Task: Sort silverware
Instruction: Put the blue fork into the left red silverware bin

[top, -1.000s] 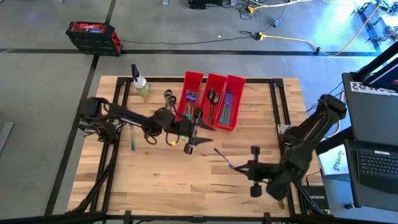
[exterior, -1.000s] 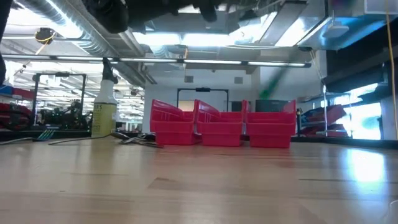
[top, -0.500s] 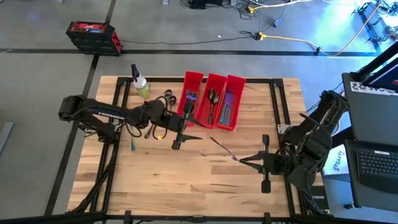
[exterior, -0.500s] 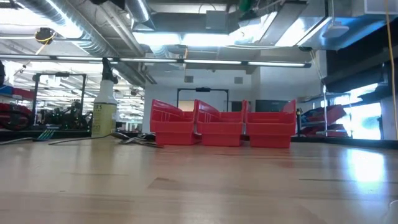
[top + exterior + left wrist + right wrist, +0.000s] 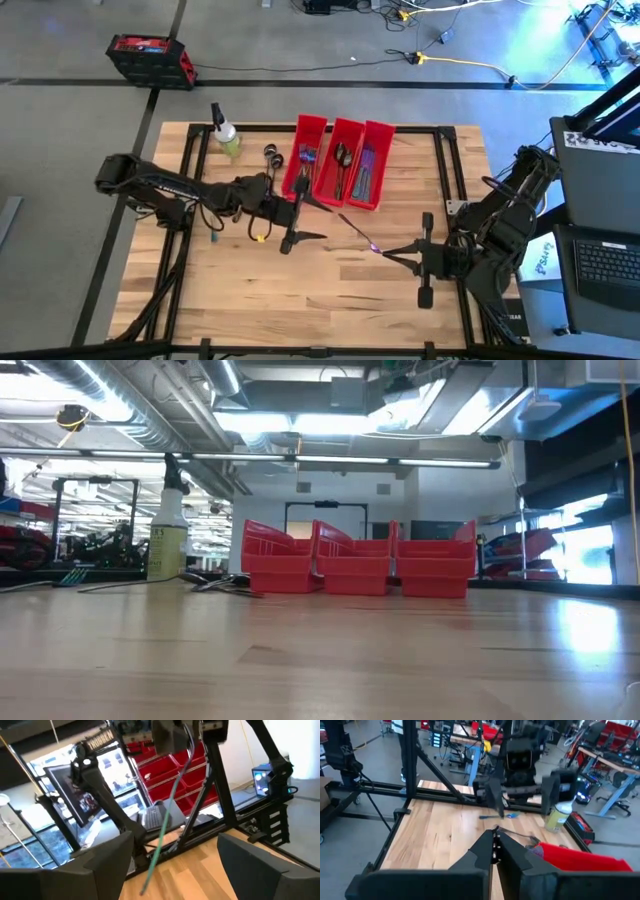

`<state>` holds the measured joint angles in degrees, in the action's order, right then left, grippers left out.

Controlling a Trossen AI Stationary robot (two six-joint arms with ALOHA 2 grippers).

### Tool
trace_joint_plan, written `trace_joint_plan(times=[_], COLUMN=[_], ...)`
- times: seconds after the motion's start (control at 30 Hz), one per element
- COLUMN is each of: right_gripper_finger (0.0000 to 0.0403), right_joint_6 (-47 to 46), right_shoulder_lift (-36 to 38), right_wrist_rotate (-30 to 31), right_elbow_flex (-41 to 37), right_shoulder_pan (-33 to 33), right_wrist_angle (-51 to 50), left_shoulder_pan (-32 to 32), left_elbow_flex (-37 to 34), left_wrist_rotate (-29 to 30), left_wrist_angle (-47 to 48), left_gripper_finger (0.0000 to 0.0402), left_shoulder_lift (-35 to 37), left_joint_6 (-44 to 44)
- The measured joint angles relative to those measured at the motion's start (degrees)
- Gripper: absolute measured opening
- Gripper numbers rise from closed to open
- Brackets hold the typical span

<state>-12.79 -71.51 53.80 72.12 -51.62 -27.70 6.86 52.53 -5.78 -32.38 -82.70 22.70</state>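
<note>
Three red bins (image 5: 340, 163) stand on the wooden table (image 5: 300, 290); left jaws spread, right jaws pinching silverware (image 5: 357, 234).

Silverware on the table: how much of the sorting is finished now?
Done: all three red bins hold pieces. In hand: the right gripper, jaws shut, holds a thin purple utensil; the left gripper hangs near it, jaws open. Left: dark spoons and a teal piece lie loose on the table.

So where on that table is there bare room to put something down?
The near wooden half, below both grippers, is bare. The far edge is crowded: three red bins, spray bottle, loose silverware between them.
</note>
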Motion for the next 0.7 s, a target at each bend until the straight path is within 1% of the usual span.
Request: trace_joint_plan(times=[0.1,0.2,0.37,0.5,0.7], right_gripper_finger=[0.0000,0.0000,0.0000,0.0000,0.0000], right_joint_6=[2.2,3.3,4.2,4.2,4.7], right_shoulder_lift=[-0.1,-0.1,-0.7,-1.2,-1.5], right_wrist_rotate=[-0.5,-2.1,-4.8,-6.1,-8.3], right_elbow_flex=[0.0,0.0,0.1,0.1,0.1], right_shoulder_pan=[0.6,0.8,2.1,3.7,5.3], right_wrist_angle=[2.2,4.3,4.9,5.2,5.3], left_shoulder_pan=[0.4,0.4,0.4,0.4,0.7], left_elbow_flex=[0.0,0.0,0.0,0.0,0.3], left_wrist_rotate=[0.0,0.5,4.1,4.3,4.2], left_wrist_angle=[-0.3,-2.7,-10.7,-16.7,-16.5], left_gripper_finger=[0.0276,0.0276,0.0276,0.0276,0.0276], left_shoulder_lift=[-1.9,-4.3,-9.0,-12.0,-14.8], left_joint_6=[-0.2,-1.0,0.1,-0.4,-1.3])
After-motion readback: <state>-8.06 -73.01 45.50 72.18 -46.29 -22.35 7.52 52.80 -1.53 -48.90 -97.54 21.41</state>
